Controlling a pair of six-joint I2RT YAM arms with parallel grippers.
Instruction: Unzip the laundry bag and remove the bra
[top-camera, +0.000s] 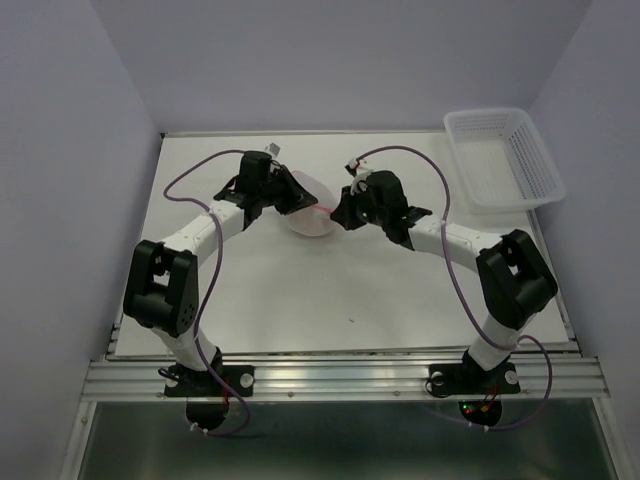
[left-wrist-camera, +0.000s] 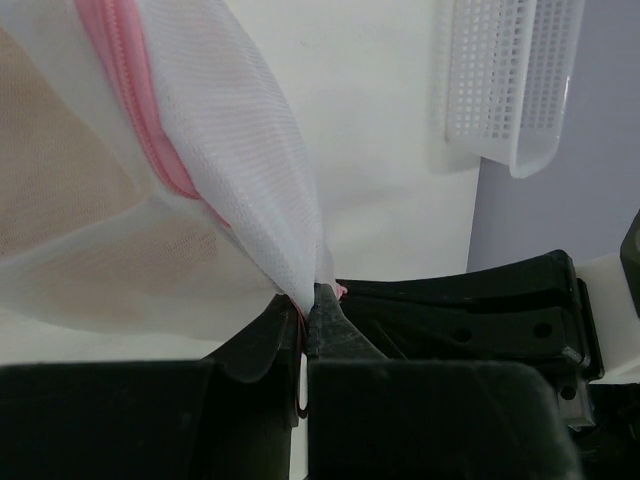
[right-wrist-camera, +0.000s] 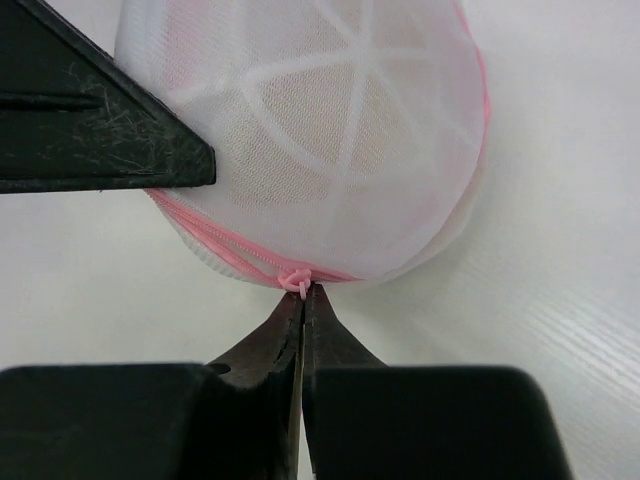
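Right wrist: right fingers (right-wrist-camera: 268, 345) pinch the zipper pull (right-wrist-camera: 296, 281), left fingers (left-wrist-camera: 338, 335) clamp the laundry bag (left-wrist-camera: 235, 130).

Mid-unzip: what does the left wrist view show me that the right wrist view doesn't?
Only the left wrist view: the white basket, and the left hand pinched shut on the mesh edge of the laundry bag, next to the pink zipper tape.
Only the right wrist view: the pink zipper pull, caught at the tips of the shut right hand, and the bag's domed top with its white ribs.
Both views: the bag's mesh, its pink zipper rim, and the tan bra showing through the mesh, inside the bag.
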